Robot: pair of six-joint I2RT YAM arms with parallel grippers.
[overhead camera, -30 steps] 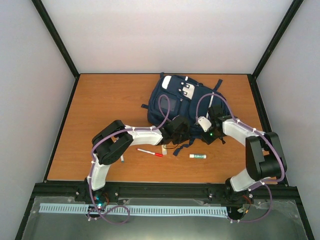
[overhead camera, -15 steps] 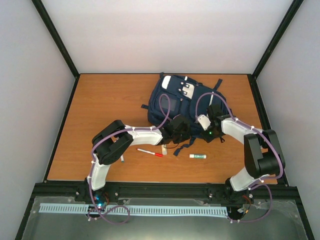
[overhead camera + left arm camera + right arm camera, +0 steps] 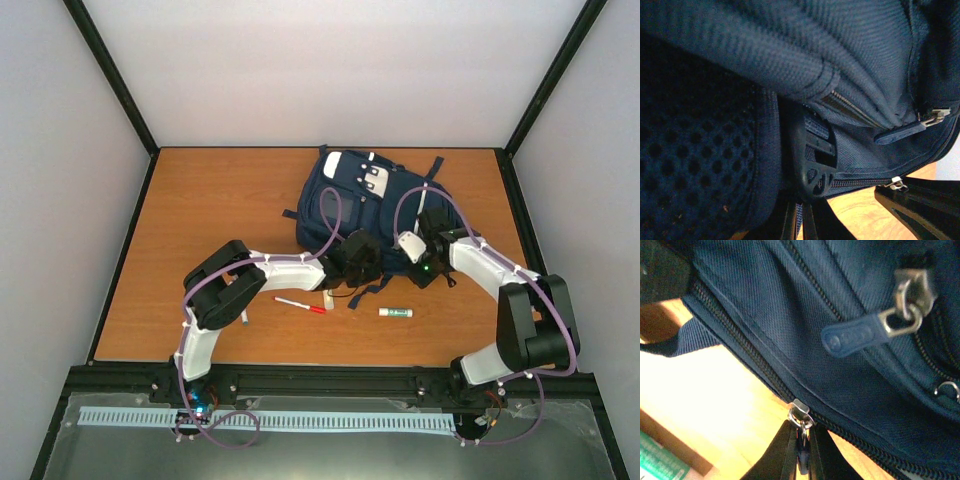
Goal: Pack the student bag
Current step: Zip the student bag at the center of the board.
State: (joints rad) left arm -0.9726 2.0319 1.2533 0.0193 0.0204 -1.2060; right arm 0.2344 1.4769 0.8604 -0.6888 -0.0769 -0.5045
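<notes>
The student bag (image 3: 368, 195) is a navy backpack lying flat at the back of the table, front pocket up. My left gripper (image 3: 368, 256) is at its near edge. In the left wrist view the left gripper (image 3: 802, 212) is shut on a dark webbing strap (image 3: 801, 220) just below a black plastic buckle (image 3: 815, 167). My right gripper (image 3: 420, 264) is at the bag's near right corner. In the right wrist view the right gripper (image 3: 801, 440) is shut on the pull of a metal zipper slider (image 3: 799, 412) on a closed zipper. A blue rubber zipper pull (image 3: 855, 337) hangs higher up.
On the wood in front of the bag lie a red pen (image 3: 300, 305), a small pale object (image 3: 329, 299) and a green-and-white glue stick (image 3: 395, 312). A thin pen (image 3: 243, 319) lies beside the left arm. Black frame posts stand at the table's edges.
The right arm's elbow has swung outward to the right while its gripper stayed at the bag's corner. The left arm has hardly moved. Both grippers have closed.
</notes>
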